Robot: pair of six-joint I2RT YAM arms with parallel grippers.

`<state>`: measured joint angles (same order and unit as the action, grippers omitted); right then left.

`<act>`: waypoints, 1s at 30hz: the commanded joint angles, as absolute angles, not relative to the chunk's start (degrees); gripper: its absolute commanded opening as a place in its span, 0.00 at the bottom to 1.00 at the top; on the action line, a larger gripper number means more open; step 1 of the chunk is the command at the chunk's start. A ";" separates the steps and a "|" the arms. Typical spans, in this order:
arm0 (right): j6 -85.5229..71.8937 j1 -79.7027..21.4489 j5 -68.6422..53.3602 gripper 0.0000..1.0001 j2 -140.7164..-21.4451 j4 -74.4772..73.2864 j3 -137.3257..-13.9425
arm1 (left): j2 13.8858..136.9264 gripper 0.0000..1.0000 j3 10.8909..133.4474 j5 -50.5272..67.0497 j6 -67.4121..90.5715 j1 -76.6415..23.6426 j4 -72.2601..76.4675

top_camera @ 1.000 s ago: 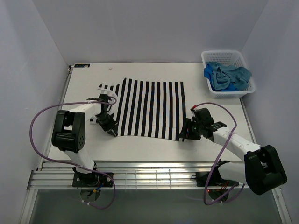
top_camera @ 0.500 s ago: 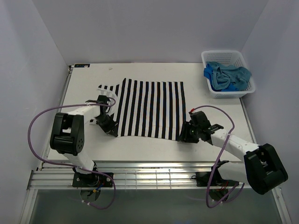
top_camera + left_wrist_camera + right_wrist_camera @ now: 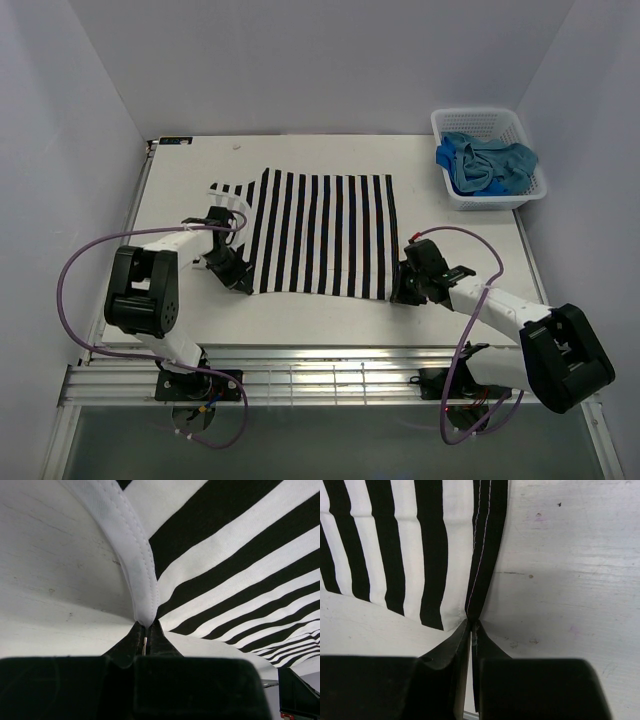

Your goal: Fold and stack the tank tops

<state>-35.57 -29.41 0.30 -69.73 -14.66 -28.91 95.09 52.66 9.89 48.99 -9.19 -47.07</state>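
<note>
The black-and-white striped tank top lies spread flat in the middle of the table. My left gripper is shut on its white-bound edge at the near left corner; the binding runs straight into my closed fingertips. My right gripper is shut on the dark stitched hem at the near right corner, the cloth pinched between the fingertips. Two blue tank tops, one teal and one brighter blue, lie bunched in the basket at the back right.
The white lattice basket stands at the back right corner of the table. White walls close in the left, back and right sides. Purple cables loop beside both arms, and a metal rail runs along the near edge.
Both grippers closed on the striped top's near corners. The right one came down slightly onto the hem; the left one settled at the left edge.
</note>
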 commanded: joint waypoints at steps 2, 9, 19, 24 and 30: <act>-36.65 -29.79 4.57 0.08 -68.56 -14.94 -27.86 | 93.17 0.00 50.10 8.88 48.87 -9.67 -47.37; -34.19 -29.97 -2.80 0.08 -56.19 -18.36 -25.14 | 88.25 0.00 46.50 10.54 47.47 -9.67 -49.13; -35.07 -30.41 -4.57 0.08 -46.67 -26.37 -24.52 | 80.33 0.00 47.37 13.18 46.85 -9.67 -55.37; -34.28 -30.32 -1.85 0.08 -50.17 -26.72 -28.64 | 84.10 0.00 53.68 13.18 45.44 -9.67 -58.09; -32.78 -28.75 -0.35 0.08 -55.01 -27.77 -34.53 | 89.29 0.00 59.23 13.89 43.86 -9.75 -59.68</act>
<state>-34.04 -29.89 -1.85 -53.39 -27.16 -29.80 87.96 56.12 12.88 45.54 -9.52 -58.15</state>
